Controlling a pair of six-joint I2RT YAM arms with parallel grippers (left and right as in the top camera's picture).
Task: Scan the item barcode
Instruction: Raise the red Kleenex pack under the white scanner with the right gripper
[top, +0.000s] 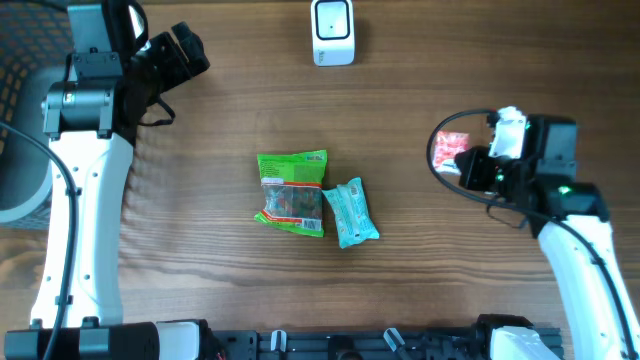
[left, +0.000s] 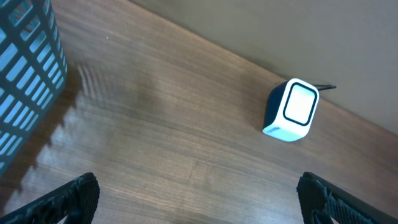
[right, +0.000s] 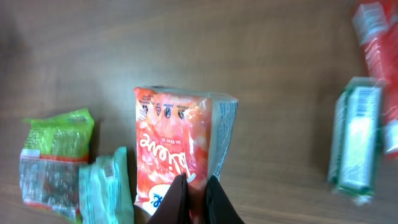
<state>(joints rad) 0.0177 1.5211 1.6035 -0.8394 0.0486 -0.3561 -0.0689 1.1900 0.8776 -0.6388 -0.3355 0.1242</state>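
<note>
On the table's (top: 440, 280) right side, right hand (right: 194, 186) pinches red packet's (right: 177, 140) edge.

Left jaws wide, right jaws clamped

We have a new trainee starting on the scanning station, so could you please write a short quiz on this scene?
1. True or false: the right jaws are shut on the orange packet.
2. Which item lies right beside the green packet? A) teal packet B) blue cup C) metal spoon
3. Fill in the blank: the left jaws, looking down at the table near the scanner, stand ____.

Key: 1 true; 2 A; 3 open.
</note>
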